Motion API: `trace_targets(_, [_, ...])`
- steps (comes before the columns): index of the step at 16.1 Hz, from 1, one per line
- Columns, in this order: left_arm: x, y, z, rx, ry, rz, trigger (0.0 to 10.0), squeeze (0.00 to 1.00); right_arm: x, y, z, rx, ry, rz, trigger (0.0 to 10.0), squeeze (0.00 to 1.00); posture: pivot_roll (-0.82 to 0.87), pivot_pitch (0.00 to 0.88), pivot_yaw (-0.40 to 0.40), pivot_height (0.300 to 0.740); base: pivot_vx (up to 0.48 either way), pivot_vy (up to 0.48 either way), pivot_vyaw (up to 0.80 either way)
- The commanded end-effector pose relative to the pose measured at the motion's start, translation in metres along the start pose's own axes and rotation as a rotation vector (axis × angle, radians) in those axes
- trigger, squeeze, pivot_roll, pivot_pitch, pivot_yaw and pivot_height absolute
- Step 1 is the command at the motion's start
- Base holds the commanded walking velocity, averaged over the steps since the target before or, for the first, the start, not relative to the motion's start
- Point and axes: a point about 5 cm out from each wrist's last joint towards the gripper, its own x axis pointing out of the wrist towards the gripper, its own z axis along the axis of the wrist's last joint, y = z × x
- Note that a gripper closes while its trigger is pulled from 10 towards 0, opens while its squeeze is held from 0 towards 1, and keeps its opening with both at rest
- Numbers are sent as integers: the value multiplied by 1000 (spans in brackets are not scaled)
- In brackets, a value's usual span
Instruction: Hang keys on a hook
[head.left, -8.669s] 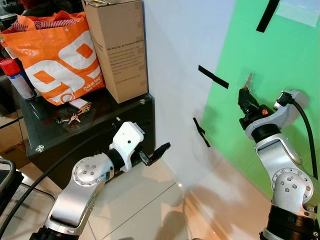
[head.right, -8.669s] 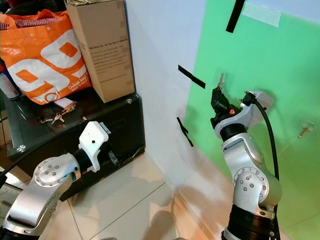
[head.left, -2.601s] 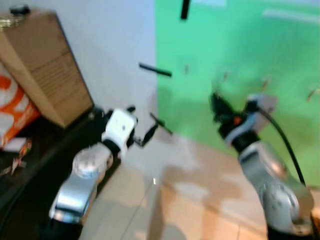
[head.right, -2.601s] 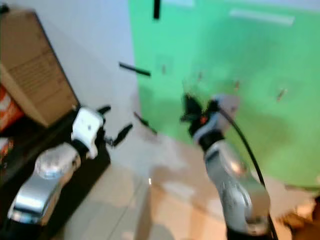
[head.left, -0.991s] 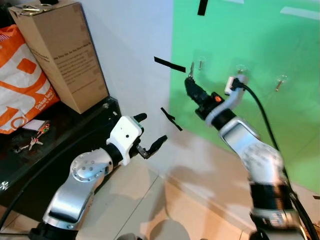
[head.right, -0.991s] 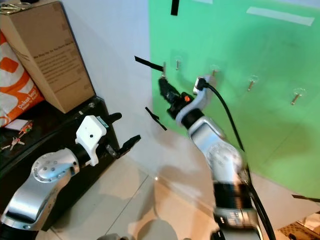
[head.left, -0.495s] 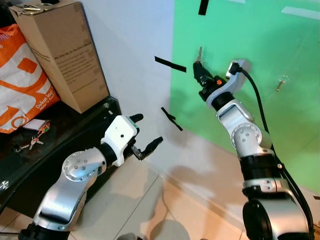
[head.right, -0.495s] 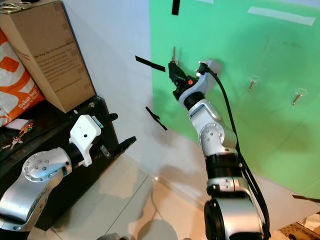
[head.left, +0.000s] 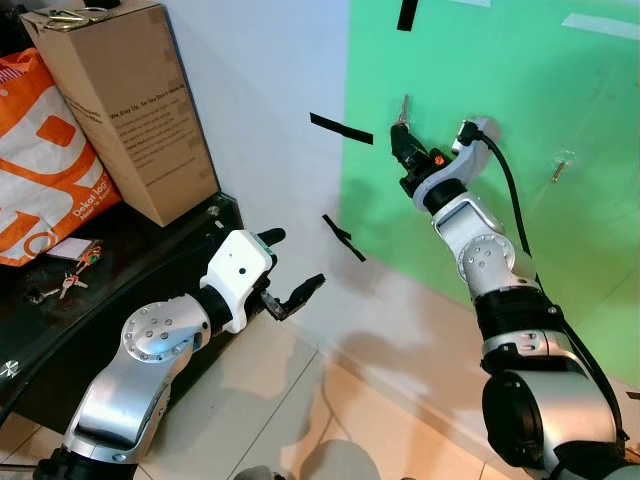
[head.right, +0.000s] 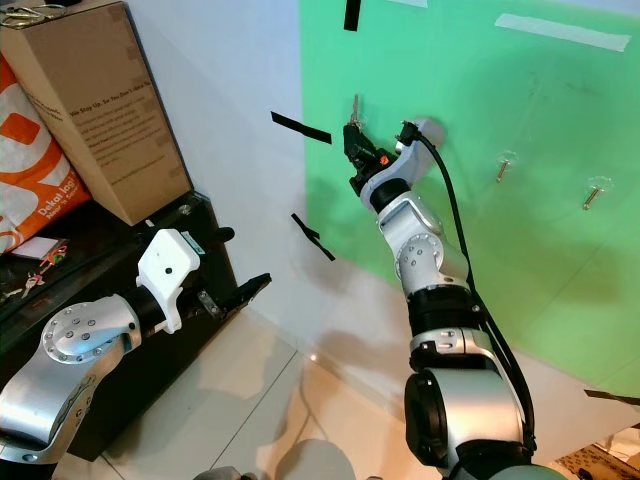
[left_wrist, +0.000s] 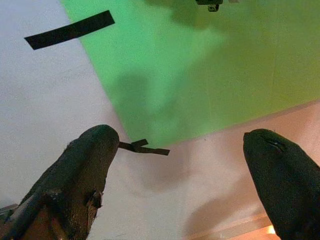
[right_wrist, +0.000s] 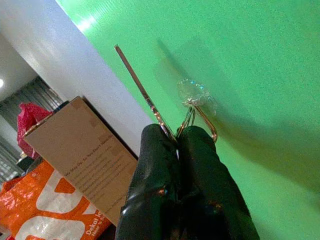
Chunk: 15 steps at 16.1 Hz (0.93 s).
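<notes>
My right gripper (head.left: 401, 141) is raised against the green wall, shut on a bunch of keys (right_wrist: 141, 88). One silver key (head.left: 403, 106) sticks up above the fingers (right_wrist: 165, 165). The key ring (right_wrist: 186, 120) sits right beside a brass hook (right_wrist: 206, 121) on a clear suction pad (right_wrist: 194, 91); I cannot tell whether the ring is over the hook. My left gripper (head.left: 296, 261) is open and holds nothing, low in front of the white wall, with its fingers (left_wrist: 88, 165) spread wide.
Two more hooks (head.right: 503, 165) (head.right: 598, 190) sit further right on the green wall. Black tape strips (head.left: 340, 128) mark the white wall. At left, a black table (head.left: 150, 262) carries a cardboard box (head.left: 125, 105), an orange bag (head.left: 40, 175) and another bunch of keys (head.left: 62, 286).
Over the last second my right gripper has barely moved, holding the keys by the leftmost hook. My left arm has drawn back slightly.
</notes>
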Motion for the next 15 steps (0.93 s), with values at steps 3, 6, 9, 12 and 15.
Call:
trace_targets(3, [-2, 3, 3, 8, 3, -7, 10000, 337, 0, -10, 4, 11, -12, -61, 10000, 0, 79, 0, 65, 740, 0, 0, 0])
trace_targets(6, [-1, 3, 4, 10, 1, -12, 10000, 341, -4, -16, 9, 24, -31, -74, 10000, 0, 79, 0, 68, 740, 0, 0, 0])
trace_targets(9, [0, 3, 4, 10, -1, -13, 10000, 333, -7, -16, 12, 22, -38, -52, 10000, 0, 76, 0, 68, 740, 0, 0, 0])
trace_targets(12, [1, 3, 5, 9, -7, -13, 10000, 341, -11, -9, 18, 62, -62, 36, 10000, 0, 74, 0, 66, 740, 0, 0, 0])
trace_targets(15, [1, 3, 5, 7, -10, -15, 10000, 341, -11, -8, 11, 38, -23, 42, 10000, 0, 74, 0, 63, 740, 0, 0, 0])
